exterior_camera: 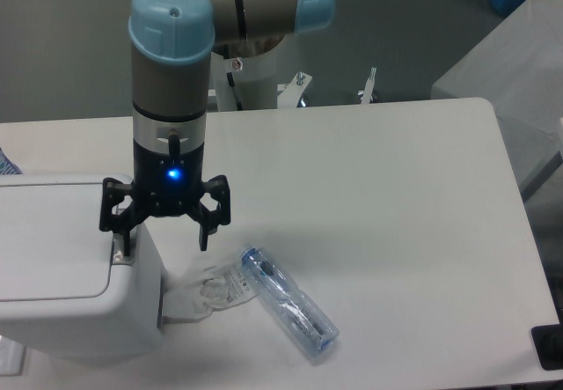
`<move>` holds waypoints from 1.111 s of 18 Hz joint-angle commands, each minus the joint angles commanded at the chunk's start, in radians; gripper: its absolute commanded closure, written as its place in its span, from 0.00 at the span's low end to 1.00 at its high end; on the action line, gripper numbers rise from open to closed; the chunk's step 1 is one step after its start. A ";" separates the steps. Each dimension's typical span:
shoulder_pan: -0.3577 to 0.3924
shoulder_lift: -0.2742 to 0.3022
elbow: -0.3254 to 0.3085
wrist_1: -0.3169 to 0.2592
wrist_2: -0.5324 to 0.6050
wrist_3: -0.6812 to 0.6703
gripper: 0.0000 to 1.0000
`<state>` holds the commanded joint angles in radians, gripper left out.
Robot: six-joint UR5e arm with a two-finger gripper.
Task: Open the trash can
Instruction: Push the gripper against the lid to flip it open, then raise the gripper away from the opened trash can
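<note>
The trash can (pixel 66 271) fills the table's (pixel 396 196) corner at about eight o'clock, a big white box with rounded corners and its flat lid (pixel 48 240) shut. The lid's long side runs from nine o'clock to three o'clock, and the push tab (pixel 118 251) sits at the three o'clock end, a small grey strip partly hidden behind a finger, so its exact outline is hard to read.

The gripper (pixel 164 239) hangs at a slant from the arm with its two fingers spread wide and nothing between them. One finger comes down right over the tab; whether it touches the tab cannot be told. The other finger hangs past the bin's wall at three o'clock, over bare table.

So the relation that counts is this: the tab lies at nine o'clock from the gripper's centre, directly under the finger on that side. In my judgement the coming move is a plain downward press with that finger, and little sideways correction seems needed.

A clear plastic bottle (pixel 288 302) lies on its side at about four o'clock from the gripper, with a crumpled wrapper (pixel 211 291) between it and the bin, touching the bin's wall
</note>
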<state>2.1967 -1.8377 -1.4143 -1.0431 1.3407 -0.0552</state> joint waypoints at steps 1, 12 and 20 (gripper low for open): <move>0.000 -0.002 0.002 0.000 0.000 0.000 0.00; 0.000 0.000 -0.006 0.000 0.000 0.003 0.00; 0.014 0.005 0.027 0.000 -0.002 0.009 0.00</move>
<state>2.2104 -1.8331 -1.3869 -1.0431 1.3392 -0.0460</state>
